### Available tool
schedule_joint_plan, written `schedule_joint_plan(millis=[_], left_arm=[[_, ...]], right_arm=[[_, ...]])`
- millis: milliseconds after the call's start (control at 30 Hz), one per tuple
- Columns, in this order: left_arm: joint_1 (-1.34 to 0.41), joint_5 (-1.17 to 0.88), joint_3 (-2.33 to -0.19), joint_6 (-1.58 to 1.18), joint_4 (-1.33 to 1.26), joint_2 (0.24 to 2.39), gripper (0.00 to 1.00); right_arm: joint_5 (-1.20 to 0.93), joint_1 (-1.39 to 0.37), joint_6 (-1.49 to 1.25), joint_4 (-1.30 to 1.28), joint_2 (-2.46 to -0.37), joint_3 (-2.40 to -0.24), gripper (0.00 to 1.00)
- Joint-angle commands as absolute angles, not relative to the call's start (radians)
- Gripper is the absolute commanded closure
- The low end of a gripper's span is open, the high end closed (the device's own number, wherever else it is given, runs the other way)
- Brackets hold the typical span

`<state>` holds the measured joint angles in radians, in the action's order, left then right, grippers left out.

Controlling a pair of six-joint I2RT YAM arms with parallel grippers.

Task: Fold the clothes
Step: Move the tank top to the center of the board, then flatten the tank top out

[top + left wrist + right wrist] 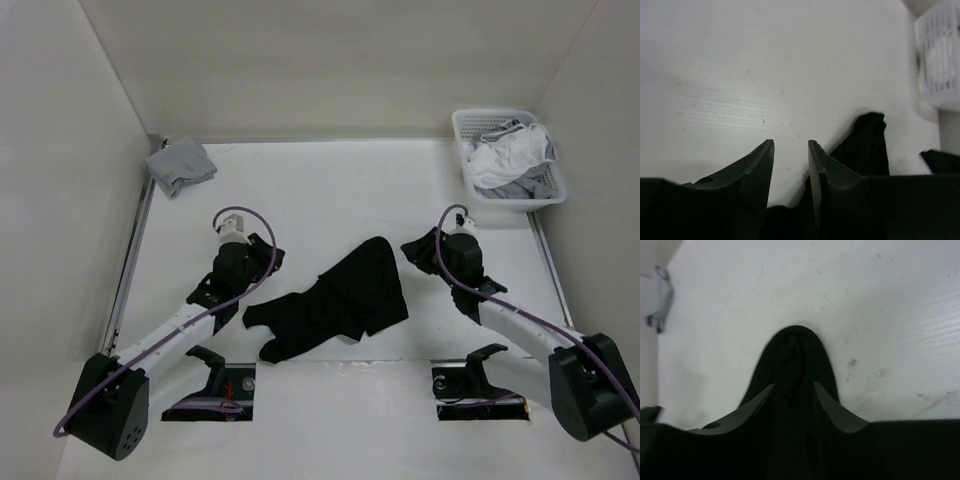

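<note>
Near the middle of the tabletop (330, 190), between the two arms, the black shirt (335, 300) lies in a rumpled, slanting heap. Its layers are bunched, and no sleeve or hem can be clearly picked out. The job now looks like getting it flat before any fold is made. The right gripper (794, 387) is at the shirt's far right end with its fingers spread, a ridge of cloth running between and under them, and nothing looks pinched. If it closes here, it should take the outer edge of that ridge and not a thick bundle, or the whole heap will come up with it. The left gripper (790, 146) is also spread and holds nothing. Bare tabletop shows between its fingers, with the shirt just to its right and below. It would do better to reach across to the shirt's near left end so the two grips are well apart. Both should then draw outward, low and slow, so the cloth slides flat without twisting. Keep the pull away from the grey cloth (180, 165) in the far left corner and the basket (458, 135) of laundry at the far right.
</note>
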<state>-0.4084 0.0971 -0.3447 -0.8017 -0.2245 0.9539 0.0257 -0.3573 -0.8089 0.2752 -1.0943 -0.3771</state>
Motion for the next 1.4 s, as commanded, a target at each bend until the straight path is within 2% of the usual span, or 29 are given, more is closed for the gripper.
schedule_joint_plan(millis=[0,67,100,133,200,300,333,433,567,700,900,1000,1067,1167,1233,1367], left_arm=[[-0.543,0.104,-0.402,-0.709,-0.151,0.988,0.72],[-0.638,0.132,-0.429,-0.661,-0.103,1.002,0.74],[-0.692,0.152,-0.448,-0.646,-0.068,1.015,0.74],[-0.729,0.166,-0.46,-0.635,-0.046,1.032,0.71],[-0.797,0.199,-0.482,-0.624,0.0,1.081,0.65],[-0.831,0.248,-0.471,-0.667,0.015,1.137,0.58],[-0.832,0.247,-0.465,-0.682,0.008,1.141,0.55],[-0.849,0.218,-0.457,-0.695,-0.031,1.161,0.54],[-0.854,0.209,-0.457,-0.704,-0.049,1.198,0.65],[-0.852,0.207,-0.451,-0.704,-0.069,1.227,0.76],[-0.838,0.204,-0.451,-0.695,-0.098,1.272,0.87],[-0.821,0.204,-0.456,-0.693,-0.113,1.284,0.9],[-0.802,0.203,-0.46,-0.693,-0.129,1.285,0.92],[-0.765,0.202,-0.465,-0.701,-0.149,1.279,0.94],[-0.714,0.198,-0.492,-0.709,-0.185,1.275,0.97],[-0.673,0.18,-0.61,-0.713,-0.213,1.302,0.99]], right_arm=[[0.057,-0.404,-0.795,0.252,-0.957,-0.436,0.69],[0.103,-0.464,-0.782,0.116,-0.916,-0.437,0.88],[0.135,-0.507,-0.787,0.021,-0.901,-0.44,0.92],[0.176,-0.549,-0.795,-0.065,-0.893,-0.443,0.93],[0.236,-0.614,-0.821,-0.175,-0.893,-0.443,0.87],[0.259,-0.758,-0.858,-0.245,-0.911,-0.445,0.68],[0.261,-0.806,-0.847,-0.239,-0.922,-0.459,0.66],[0.272,-0.941,-0.795,-0.181,-1.011,-0.527,0.6],[0.267,-0.955,-0.744,-0.098,-1.165,-0.604,0.53],[0.273,-0.958,-0.721,-0.02,-1.337,-0.667,0.56],[0.275,-0.964,-0.712,0.018,-1.428,-0.726,0.55],[0.261,-0.969,-0.706,0.02,-1.463,-0.75,0.54],[0.273,-0.967,-0.704,0.003,-1.489,-0.765,0.6],[0.287,-0.967,-0.712,0.003,-1.494,-0.764,0.85],[0.33,-0.966,-0.707,-0.005,-1.448,-0.75,0.96],[0.359,-0.915,-0.675,-0.035,-1.301,-0.733,1.0]])
